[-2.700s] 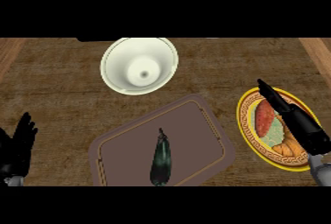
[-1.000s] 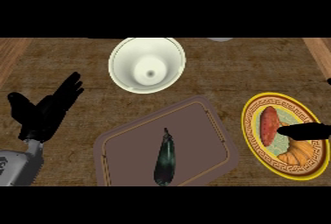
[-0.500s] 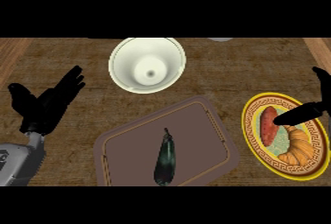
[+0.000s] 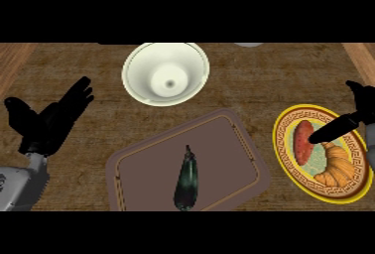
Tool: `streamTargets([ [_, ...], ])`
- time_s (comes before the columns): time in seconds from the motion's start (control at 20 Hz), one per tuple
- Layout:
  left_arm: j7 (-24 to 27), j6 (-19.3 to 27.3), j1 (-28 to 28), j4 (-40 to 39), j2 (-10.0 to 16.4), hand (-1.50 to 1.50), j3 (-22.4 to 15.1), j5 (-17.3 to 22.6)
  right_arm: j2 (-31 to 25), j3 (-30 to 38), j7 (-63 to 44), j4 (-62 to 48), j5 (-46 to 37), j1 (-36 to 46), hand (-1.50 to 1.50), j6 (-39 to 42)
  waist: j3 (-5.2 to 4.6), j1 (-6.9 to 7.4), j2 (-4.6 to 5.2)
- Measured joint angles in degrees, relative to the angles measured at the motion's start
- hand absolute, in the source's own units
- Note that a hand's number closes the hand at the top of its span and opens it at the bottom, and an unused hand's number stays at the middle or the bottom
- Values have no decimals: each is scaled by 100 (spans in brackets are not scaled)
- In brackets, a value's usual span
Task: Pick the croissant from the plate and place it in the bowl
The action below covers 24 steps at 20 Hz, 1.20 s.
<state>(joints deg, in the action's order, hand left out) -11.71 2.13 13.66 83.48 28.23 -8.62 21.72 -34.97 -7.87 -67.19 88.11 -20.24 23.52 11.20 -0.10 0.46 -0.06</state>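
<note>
Lying nearest the robot, a long dark vegetable (image 4: 186,181) is resting on a brown tray (image 4: 147,168), between the two hands and closer in than either set of fingers. The croissant (image 4: 337,166) is sitting on the yellow-rimmed plate (image 4: 285,128), just under the right hand (image 4: 357,111), whose fingers are stretching straight and apart, pinching nothing, with one tip hanging just beyond the croissant beside a red piece of food (image 4: 302,141). The left hand (image 4: 45,121) is hovering with fingers spread, and the cream bowl (image 4: 166,73) is standing farthest off, beyond and right of those fingertips.
</note>
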Motion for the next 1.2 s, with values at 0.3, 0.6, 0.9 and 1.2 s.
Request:
streamTargets([
  [0.3,42,-40,-94,14,-37,0,71,-74,47,-71,-63,-213,-19,-32,-150,74,2,-23,-3],
  [0.6,48,-75,-114,-7,-108,0,136,-170,55,-41,14,-358,-78,-169,-150,119,3,-45,-1],
  [0.9,-6,-160,-145,58,-164,0,215,-228,166,39,103,-641,-218,-198,-150,107,6,-30,2],
  [1.2,-26,-219,-142,38,-242,0,295,-321,357,99,193,-838,-310,-238,-150,116,6,-34,2],
])
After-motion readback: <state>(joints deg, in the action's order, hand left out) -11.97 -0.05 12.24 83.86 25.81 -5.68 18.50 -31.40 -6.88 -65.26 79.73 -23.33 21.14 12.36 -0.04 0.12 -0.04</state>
